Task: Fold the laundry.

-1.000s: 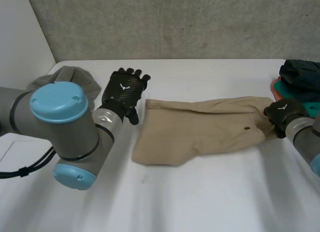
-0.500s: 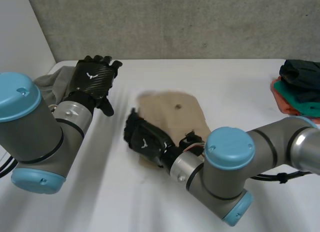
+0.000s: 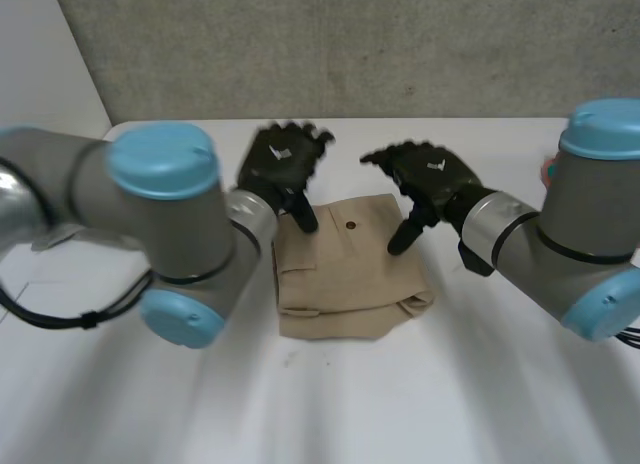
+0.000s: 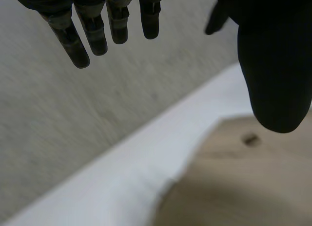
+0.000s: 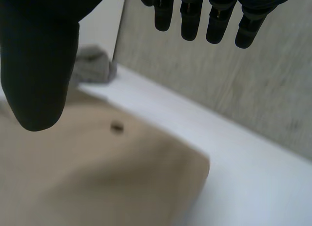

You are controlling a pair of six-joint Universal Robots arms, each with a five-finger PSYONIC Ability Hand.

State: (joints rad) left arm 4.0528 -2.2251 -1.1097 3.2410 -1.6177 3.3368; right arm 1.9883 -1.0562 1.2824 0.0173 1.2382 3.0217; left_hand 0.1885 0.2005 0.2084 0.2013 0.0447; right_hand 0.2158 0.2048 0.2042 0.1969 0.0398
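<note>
Tan garment (image 3: 350, 274) lies folded at mid-desk (image 3: 480, 384), with a small dark button (image 3: 350, 225) on its top layer. Left hand (image 3: 283, 164) is above the fold's far left corner, its fingers (image 4: 92, 36) straight, spread and gripping nothing. Right hand (image 3: 430, 179) is above the far right edge, its fingers (image 5: 190, 21) also loose and empty (thumb angled down toward the cloth, contact unclear). A bunched grey cloth (image 5: 92, 65) sits on the desk, apart from the garment.
</note>
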